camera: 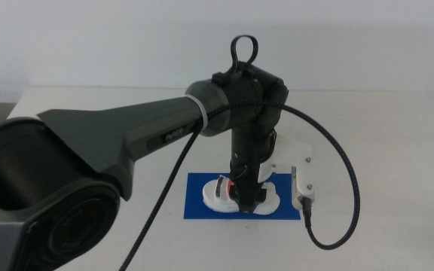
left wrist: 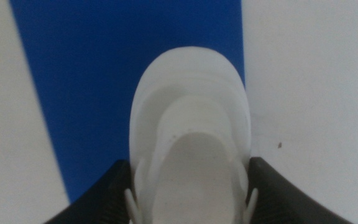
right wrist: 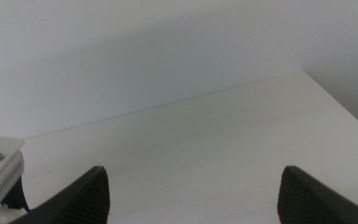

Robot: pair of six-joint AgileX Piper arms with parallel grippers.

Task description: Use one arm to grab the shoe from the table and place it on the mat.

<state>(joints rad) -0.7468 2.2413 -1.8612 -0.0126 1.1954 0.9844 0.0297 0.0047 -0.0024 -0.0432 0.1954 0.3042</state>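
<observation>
The left arm (camera: 126, 132) reaches in from the left and points straight down over the blue mat (camera: 198, 199) on the white table (camera: 398, 150). Its gripper (camera: 247, 202) is shut on the small white shoe (camera: 218, 194), one jaw on each side. A bit of the red strap shows beside the jaws. In the left wrist view the shoe (left wrist: 191, 124) fills the gap between the jaws of the left gripper (left wrist: 190, 171), low over the mat (left wrist: 104, 74) near one of its edges. I cannot tell whether the shoe rests on the mat. The right gripper (right wrist: 194, 180) is open and empty over bare table.
A black cable (camera: 353, 188) loops from the left arm's wrist out past the mat's right and back up to the wrist camera. The white wrist camera mount (camera: 304, 177) hangs over the mat's right end. The table's far edge meets a pale wall.
</observation>
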